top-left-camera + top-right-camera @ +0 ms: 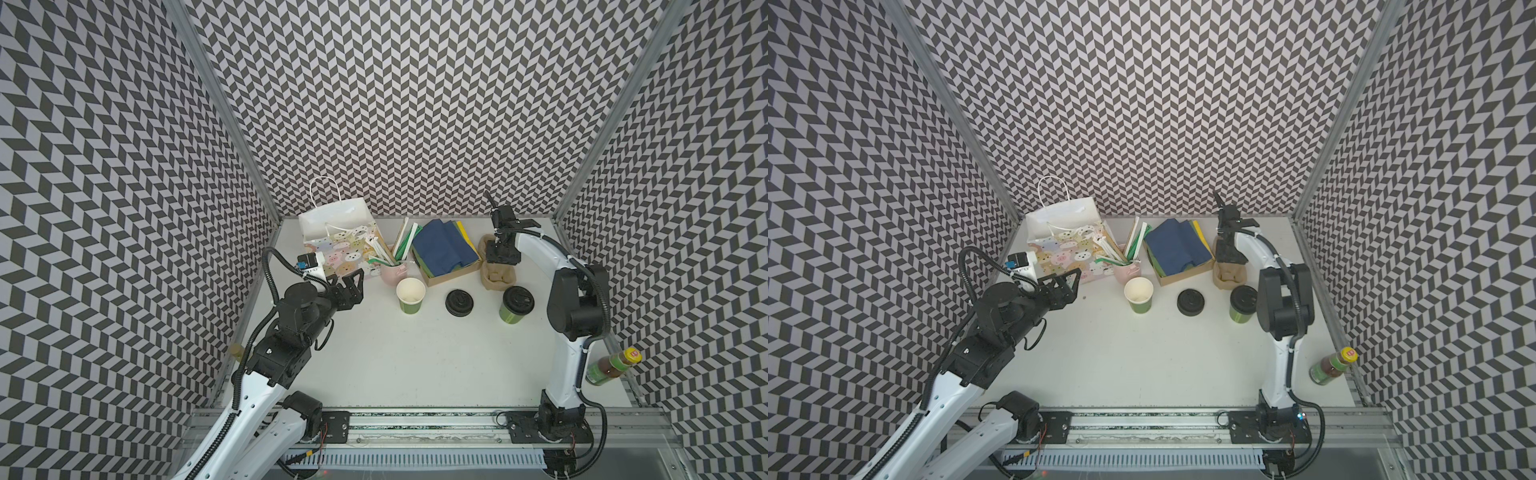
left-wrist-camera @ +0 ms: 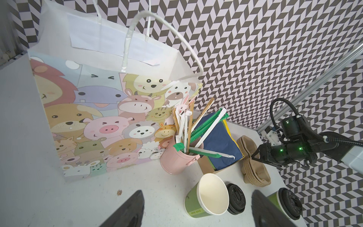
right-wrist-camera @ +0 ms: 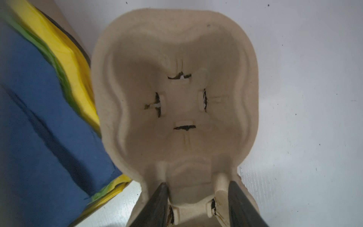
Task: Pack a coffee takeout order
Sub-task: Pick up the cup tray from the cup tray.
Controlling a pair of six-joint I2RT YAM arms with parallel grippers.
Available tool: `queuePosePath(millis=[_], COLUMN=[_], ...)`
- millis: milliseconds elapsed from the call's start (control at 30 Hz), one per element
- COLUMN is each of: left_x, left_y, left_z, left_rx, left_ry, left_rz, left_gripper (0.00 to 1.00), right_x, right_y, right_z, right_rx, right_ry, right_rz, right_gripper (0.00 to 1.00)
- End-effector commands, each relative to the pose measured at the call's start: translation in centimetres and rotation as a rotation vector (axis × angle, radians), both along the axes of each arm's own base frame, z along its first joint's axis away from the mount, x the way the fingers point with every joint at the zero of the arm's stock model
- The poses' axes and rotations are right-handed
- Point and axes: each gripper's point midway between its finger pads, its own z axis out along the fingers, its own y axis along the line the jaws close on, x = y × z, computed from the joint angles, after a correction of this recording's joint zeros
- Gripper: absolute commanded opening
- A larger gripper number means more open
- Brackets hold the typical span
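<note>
Right claw [image 3: 198, 184] straddles the centre of the tan moulded-pulp cup carrier [image 3: 176, 49] — whether clenched, cannot tell; left claw [image 1: 356, 286] released.

Locate the green paper cup [image 1: 410, 295] upright on the table [image 1: 415, 365], uncovered and white inside. A black round lid [image 1: 459, 303] lies flat just beside it, not touching. A second green cup [image 1: 515, 305] stands upright beyond the lid, capped in black. Behind that cup, the tan moulded-pulp cup carrier [image 1: 496, 284] tops a nested stack. The dark blue napkin [image 1: 442, 247] lies uppermost in the cardboard box [image 1: 451, 275].
</note>
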Motion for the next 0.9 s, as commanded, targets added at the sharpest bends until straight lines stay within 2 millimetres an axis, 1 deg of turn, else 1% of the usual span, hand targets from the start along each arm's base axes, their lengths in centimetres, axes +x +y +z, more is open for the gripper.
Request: queuePosePath(millis=[0,167,233,400,533,667,867], left_x=[0.1,0.1,0.1,0.1,0.1,0.1,0.1], left_y=[0.4,0.3,0.4,0.3,0.4,0.4,0.1], left_z=[0.2,0.1,0.2,0.1,0.1,0.2,-0.1], left_rx=[0.004,0.005,0.005,0.003,0.003,0.002,0.001], left_ry=[-0.023,-0.020,-0.023,-0.021,-0.021,-0.022,-0.015], left_rz=[0.014,0.011,0.014,0.008,0.009,0.009,-0.004], left_gripper=[0.86,0.86,0.86,0.86,0.86,0.86,0.86], right_x=[0.5,0.6,0.6,0.6,0.5,0.4,0.4], right_y=[0.0,0.1,0.1,0.0,-0.3,-0.8,-0.9], right_z=[-0.4,-0.4,-0.1,1.8,2.6,3.5,4.9], right_rx=[0.006,0.011,0.015,0.017,0.011,-0.003,0.005], right_ry=[0.001,0.004,-0.003,-0.043,-0.059,-0.075,-0.107], right_rz=[0.011,0.011,0.011,0.000,-0.013,-0.032,-0.039], right_gripper=[0.45,0.40,0.36,0.30,0.26,0.24,0.24])
